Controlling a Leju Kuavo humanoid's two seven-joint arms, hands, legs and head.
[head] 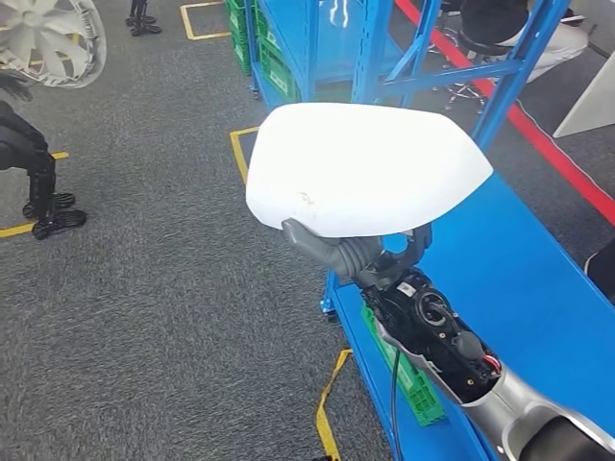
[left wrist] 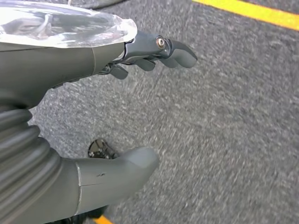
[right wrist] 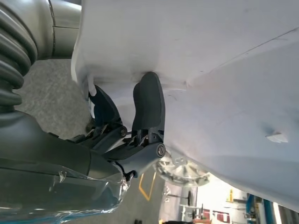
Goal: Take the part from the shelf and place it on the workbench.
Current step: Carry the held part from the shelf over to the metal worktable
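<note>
By the blue shelf, right hand (head: 356,254) holds part (head: 362,168) lengthwise.

A blue shelf (head: 522,288) runs along the right of the head view, its flat top bare where it shows. Under its near edge sits a green crate (head: 413,384) (only one end of it is visible). Behind stands another blue shelf (head: 319,48) with more green crates (head: 279,72) low down. All rest on a grey carpeted floor (head: 166,288) marked with yellow tape lines (head: 327,403).
</note>
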